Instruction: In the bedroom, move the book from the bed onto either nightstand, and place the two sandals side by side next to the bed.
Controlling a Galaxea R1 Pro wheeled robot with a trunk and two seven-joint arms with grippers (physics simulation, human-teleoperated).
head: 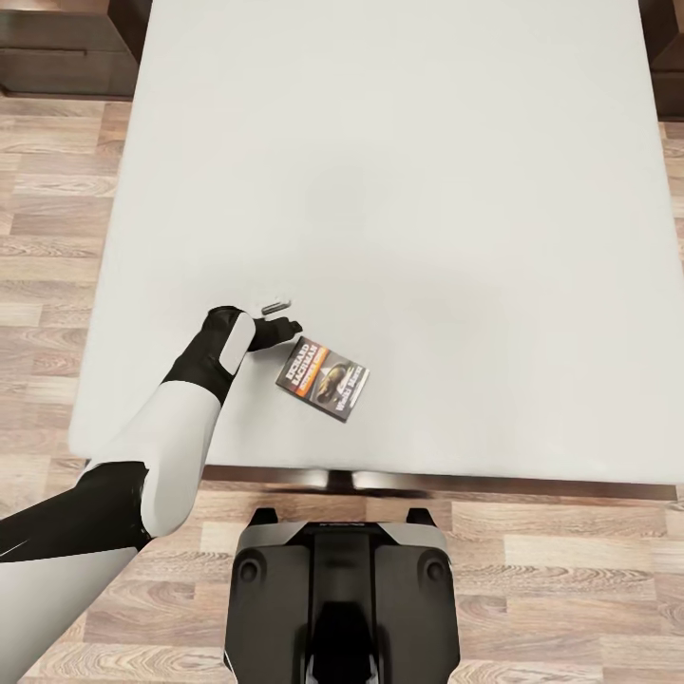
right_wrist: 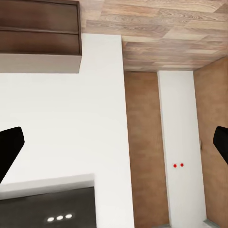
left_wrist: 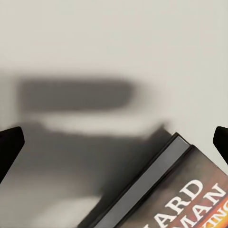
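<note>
The left tool (head: 277, 319) hangs low over the off-white mattress of the bed (head: 408, 190), close to the near edge, with its jaws spread apart and nothing between them. In the head view one dark finger reaches toward the book (head: 323, 377) and the other, a small grey tip, sits farther up the mattress.

The book lies flat on the mattress just beside the tool, on the side nearer the robot and a little to its right; its nearest corner comes almost to the lower finger, though whether they touch cannot be told. The cover faces up (dark, with an orange band, white lettering and a face picture), and the book is turned at a slant to the bed's edge.

In the left wrist view the book (left_wrist: 175, 190) enters from one corner, its grey spine edge and part of the white lettering showing. It sits toward one fingertip (left_wrist: 221, 140) rather than centred in the gap. The tool casts a dark shadow on the mattress ahead.

In the right wrist view the right tool (right_wrist: 114, 147) is also spread wide, and it holds nothing. Past it stand white walls, a brown panel and a dark wooden cabinet (right_wrist: 40, 31) by the wood-plank floor (right_wrist: 161, 23).

The robot's dark base (head: 342, 598) stands on the floor at the foot of the bed.
</note>
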